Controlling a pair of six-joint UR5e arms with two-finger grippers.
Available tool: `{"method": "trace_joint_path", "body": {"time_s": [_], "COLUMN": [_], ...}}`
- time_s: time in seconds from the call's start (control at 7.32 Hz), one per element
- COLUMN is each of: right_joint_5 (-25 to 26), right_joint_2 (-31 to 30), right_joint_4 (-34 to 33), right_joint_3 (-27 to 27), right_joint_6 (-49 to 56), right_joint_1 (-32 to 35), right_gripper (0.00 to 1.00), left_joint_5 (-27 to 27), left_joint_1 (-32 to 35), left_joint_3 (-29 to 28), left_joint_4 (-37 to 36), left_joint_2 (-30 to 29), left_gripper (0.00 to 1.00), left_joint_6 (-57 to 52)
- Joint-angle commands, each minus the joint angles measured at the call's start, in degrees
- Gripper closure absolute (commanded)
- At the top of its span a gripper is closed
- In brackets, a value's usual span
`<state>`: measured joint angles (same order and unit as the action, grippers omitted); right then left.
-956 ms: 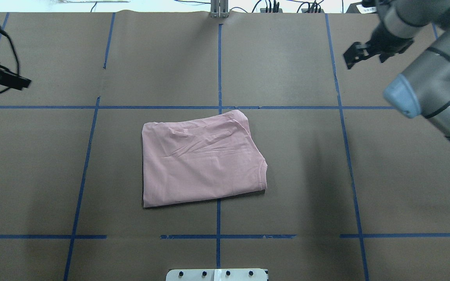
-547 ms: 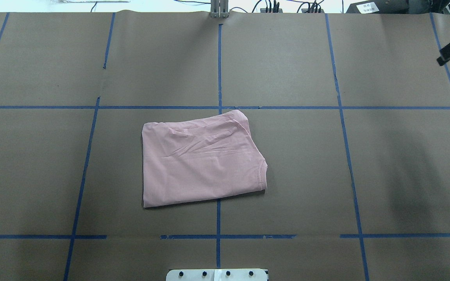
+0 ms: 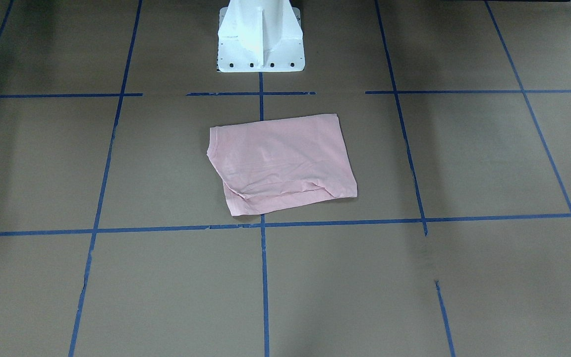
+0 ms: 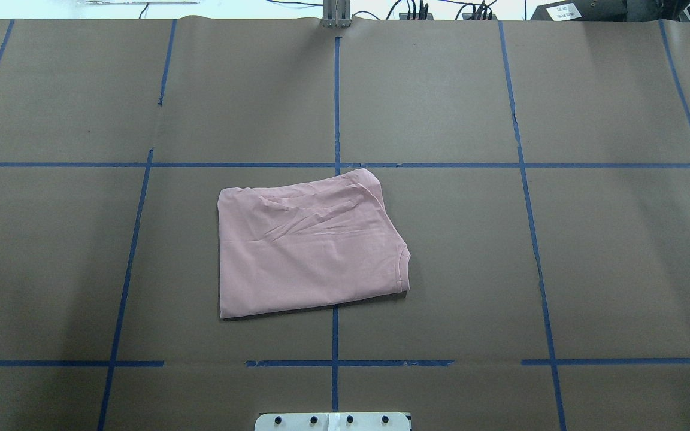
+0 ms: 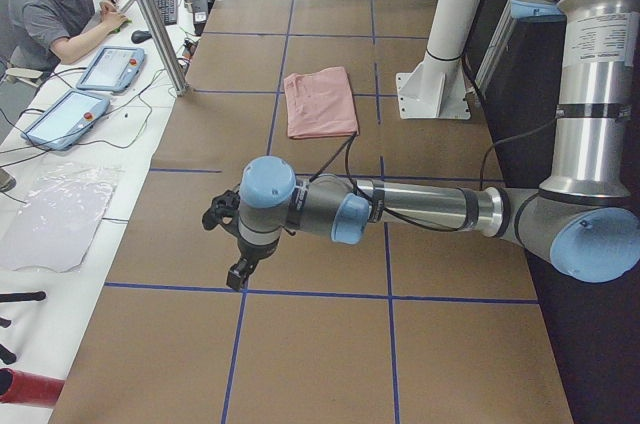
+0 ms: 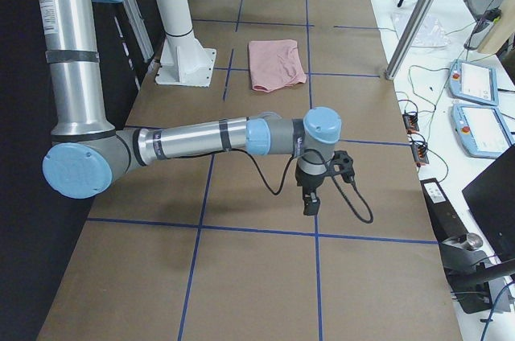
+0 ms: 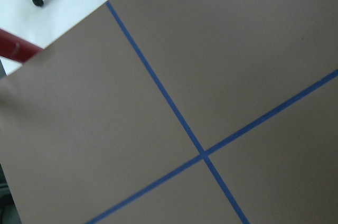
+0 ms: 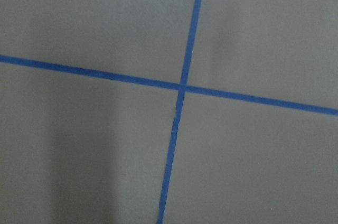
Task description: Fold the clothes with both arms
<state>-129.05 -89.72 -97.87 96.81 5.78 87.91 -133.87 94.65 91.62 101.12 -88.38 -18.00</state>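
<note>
Pale pink T-shirt (image 4: 312,245) folded to a rough rectangle, flat at centre of surface (image 4: 501,269), near white pedestal base (image 3: 260,44), left arm (image 5: 420,206) and right arm (image 6: 193,138) well apart at either end — whether either's jaws are wide or narrow, cannot tell.

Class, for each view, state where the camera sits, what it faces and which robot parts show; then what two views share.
Front-facing: across the table, facing the white pedestal; no arms.
Overhead: from the pedestal side, down on the T-shirt; no arms.
Exterior left: table's end; left arm and left gripper near.
Exterior right: opposite end; right arm and right gripper near.
Left wrist: down at a tape cross; no fingers.
Right wrist: likewise, a second cross.
Shared: both side views show the T-shirt.
</note>
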Motion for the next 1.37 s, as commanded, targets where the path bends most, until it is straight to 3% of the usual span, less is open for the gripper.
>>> {"method": "trace_joint_path", "body": {"time_s": [0.0,0.41,1.23], "right_joint_5": [-0.15,-3.13,-2.87], "right_joint_2": [-5.01,-8.80,-8.80], "right_joint_4": [-0.04,0.05,0.14], "right_joint_3": [-0.21,0.48,0.48], "right_joint_6": [-0.24,-0.24,0.02], "right_joint_1": [0.60,3.22,4.46], "right_gripper": [0.00,0.00,0.00], "left_joint_5": [-0.78,-1.13,-0.70], "left_joint_1": [1.75,1.76,1.85], "left_joint_3": [-4.70,-3.91,-0.22], "left_joint_4": [0.05,-6.24,-6.29], "left_joint_2": [1.36,1.28,2.76], "left_gripper": [0.00,0.00,0.00], "left_joint_6": [1.03,1.12,0.69]}}
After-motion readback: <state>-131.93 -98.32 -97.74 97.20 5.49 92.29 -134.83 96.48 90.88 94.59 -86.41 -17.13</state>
